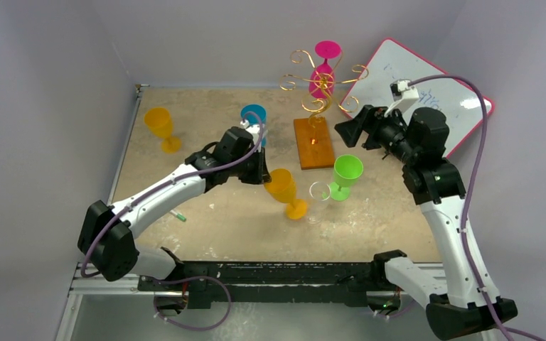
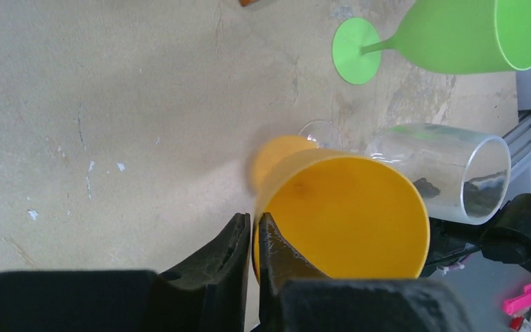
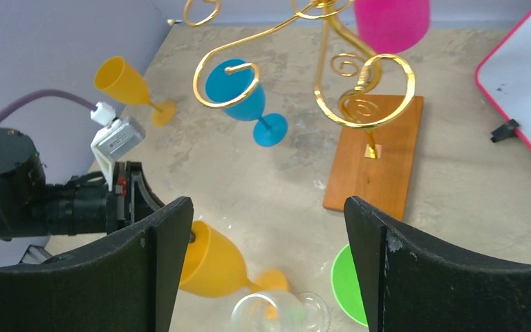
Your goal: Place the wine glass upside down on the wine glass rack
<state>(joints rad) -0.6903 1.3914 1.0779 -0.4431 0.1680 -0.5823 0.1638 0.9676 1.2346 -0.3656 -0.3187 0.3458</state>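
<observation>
The wine glass rack [image 1: 320, 85] is a gold wire stand on an orange-brown wooden base [image 1: 313, 142], also in the right wrist view [image 3: 359, 90]. A pink glass [image 1: 325, 67] hangs upside down on it. My left gripper [image 1: 265, 176] is shut on the rim of an orange wine glass [image 1: 284, 190], which is tilted, its foot low near the table. In the left wrist view the fingers [image 2: 238, 242] pinch the glass wall [image 2: 346, 214]. My right gripper [image 1: 348, 131] is open and empty, raised to the right of the rack base; its wrist view [image 3: 266, 207] looks down on the table.
A clear glass [image 1: 319, 192] and a green glass [image 1: 345, 174] stand just right of the held glass. A blue glass [image 1: 254, 117] and a second orange glass [image 1: 160, 128] stand at the back left. A pink-framed whiteboard [image 1: 434, 92] leans at the back right. A green pen [image 1: 178, 215] lies near the left arm.
</observation>
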